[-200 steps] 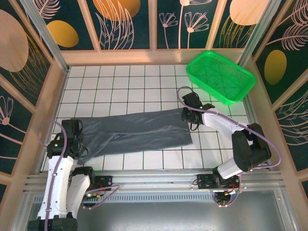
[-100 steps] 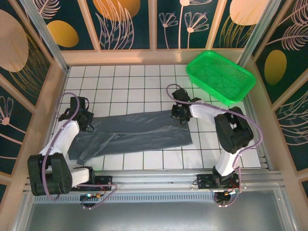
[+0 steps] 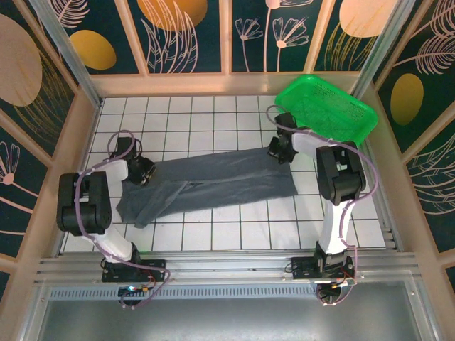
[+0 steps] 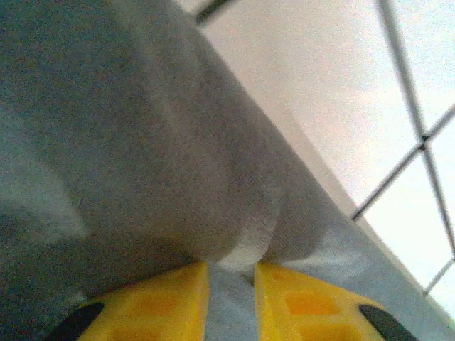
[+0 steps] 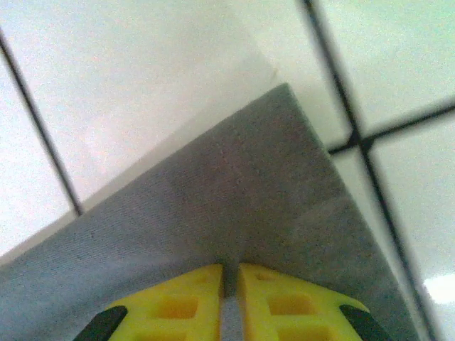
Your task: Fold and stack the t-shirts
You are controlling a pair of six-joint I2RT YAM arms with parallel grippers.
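Left end effector [image 4: 231,275] clenched on a t-shirt [image 4: 142,142] fold; right end effector [image 5: 229,275] part open over its corner. Wrist views show yellow fingers [image 4: 167,298] over cloth. Top view: plain slate-grey shirt, folded long, stretched 9 to 2 o'clock across the tiled worktop [image 3: 192,121]; green basket [image 3: 327,114] at 1 o'clock.

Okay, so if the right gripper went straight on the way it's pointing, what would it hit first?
The dark grey t-shirt: the right gripper is part open over its corner, so cloth lies directly ahead. Past that corner, probably the white tiled table, though depth is unclear.
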